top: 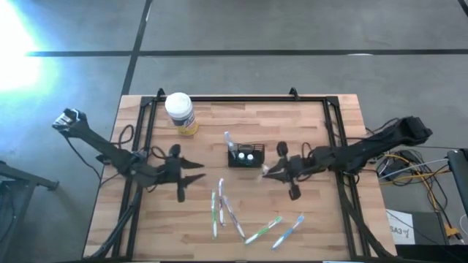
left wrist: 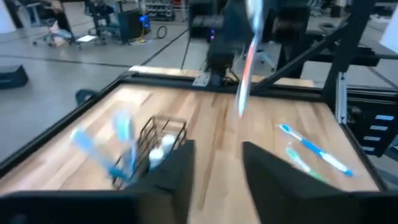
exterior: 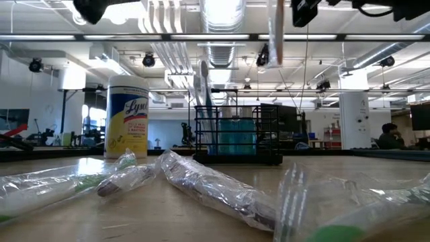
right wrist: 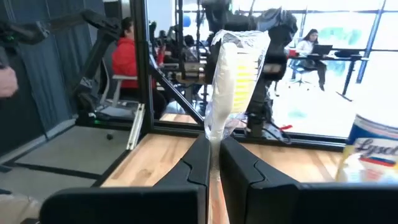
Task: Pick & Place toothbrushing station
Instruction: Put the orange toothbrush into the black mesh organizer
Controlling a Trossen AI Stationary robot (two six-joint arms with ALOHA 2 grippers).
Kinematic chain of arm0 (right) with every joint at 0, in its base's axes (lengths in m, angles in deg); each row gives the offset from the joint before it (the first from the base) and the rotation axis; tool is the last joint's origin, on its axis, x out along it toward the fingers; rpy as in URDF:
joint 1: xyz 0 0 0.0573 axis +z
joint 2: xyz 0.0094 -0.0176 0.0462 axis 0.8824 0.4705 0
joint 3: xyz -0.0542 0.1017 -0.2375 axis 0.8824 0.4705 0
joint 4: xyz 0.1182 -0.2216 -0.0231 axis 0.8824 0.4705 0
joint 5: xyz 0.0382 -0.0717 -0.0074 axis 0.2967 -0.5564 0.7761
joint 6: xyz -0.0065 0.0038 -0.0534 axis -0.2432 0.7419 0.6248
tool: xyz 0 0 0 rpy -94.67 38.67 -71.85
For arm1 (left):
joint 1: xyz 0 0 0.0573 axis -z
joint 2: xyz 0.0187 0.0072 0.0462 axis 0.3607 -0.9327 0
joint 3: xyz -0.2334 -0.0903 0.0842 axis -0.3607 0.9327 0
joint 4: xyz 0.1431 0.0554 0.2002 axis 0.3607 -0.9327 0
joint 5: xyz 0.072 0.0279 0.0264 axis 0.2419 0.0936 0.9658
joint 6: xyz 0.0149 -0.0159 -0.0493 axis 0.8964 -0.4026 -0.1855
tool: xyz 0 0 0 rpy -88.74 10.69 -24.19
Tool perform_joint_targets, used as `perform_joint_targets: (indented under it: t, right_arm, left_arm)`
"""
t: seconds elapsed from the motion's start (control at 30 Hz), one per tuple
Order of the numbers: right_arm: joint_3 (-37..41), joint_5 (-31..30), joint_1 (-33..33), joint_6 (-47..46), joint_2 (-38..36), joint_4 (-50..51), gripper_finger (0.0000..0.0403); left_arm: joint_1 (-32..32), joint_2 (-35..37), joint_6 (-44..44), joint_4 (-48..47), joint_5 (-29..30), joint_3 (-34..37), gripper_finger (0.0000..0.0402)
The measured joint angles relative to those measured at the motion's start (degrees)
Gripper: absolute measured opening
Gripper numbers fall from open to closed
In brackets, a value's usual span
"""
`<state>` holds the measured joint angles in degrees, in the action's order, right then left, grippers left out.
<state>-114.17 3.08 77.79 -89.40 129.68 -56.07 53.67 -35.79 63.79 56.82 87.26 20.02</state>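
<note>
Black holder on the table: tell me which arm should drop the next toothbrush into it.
The right. Its hand is already shut on a wrapped toothbrush and sits just beside the black holder. The left hand is open, holding nothing, and farther from it.

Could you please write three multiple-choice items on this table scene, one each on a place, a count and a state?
1. Where does the black holder stand?
A. near the table's middle, between the two claws
B. on the floor
C. on top of the white-lidded jar

2. How many toothbrushes already stand in the holder?
A. none
B. two
C. four

3. What is the right claw doing?
A. resting open on the table
B. gripping the jar
C. shut on a wrapped toothbrush

Answers:
1. A: the high view shows it mid-table, with the left claw on one side and the right claw on the other.
2. B: two blue toothbrushes lean in it.
3. C: the right wrist view shows its fingers pinching the wrapper.
</note>
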Motion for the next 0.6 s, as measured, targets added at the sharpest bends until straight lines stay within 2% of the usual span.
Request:
perform_joint_targets:
  t: [0.13, 0.17, 0.33, 0.47, 0.6]
  right_arm:
    - [0.4, -1.8, 0.0, 2.1, -6.5, 5.9, 0.0013]
    - [0.4, -2.0, -0.2, 3.1, -8.1, 7.7, 0.0013]
    - [1.4, -1.7, -2.3, 4.9, -16.2, 10.3, 0.0013]
    - [3.4, -1.5, -5.3, 5.2, -20.5, 10.6, 0.0013]
    - [5.8, -1.0, -8.6, 5.2, -21.1, 10.5, 0.0013]
  left_arm:
    - [2.4, 3.5, -3.3, 0.4, 4.8, 6.9, 0.0032]
    - [2.7, 4.0, -3.3, 1.0, 5.0, 8.6, 0.0016]
    - [2.8, 5.3, -3.1, 8.0, 2.8, 16.5, 0.0006]
    - [2.8, 4.4, 1.3, 19.6, -1.5, 22.6, 0.0005]
    - [2.8, 4.0, 6.4, 32.5, -3.6, 27.7, 0.0003]
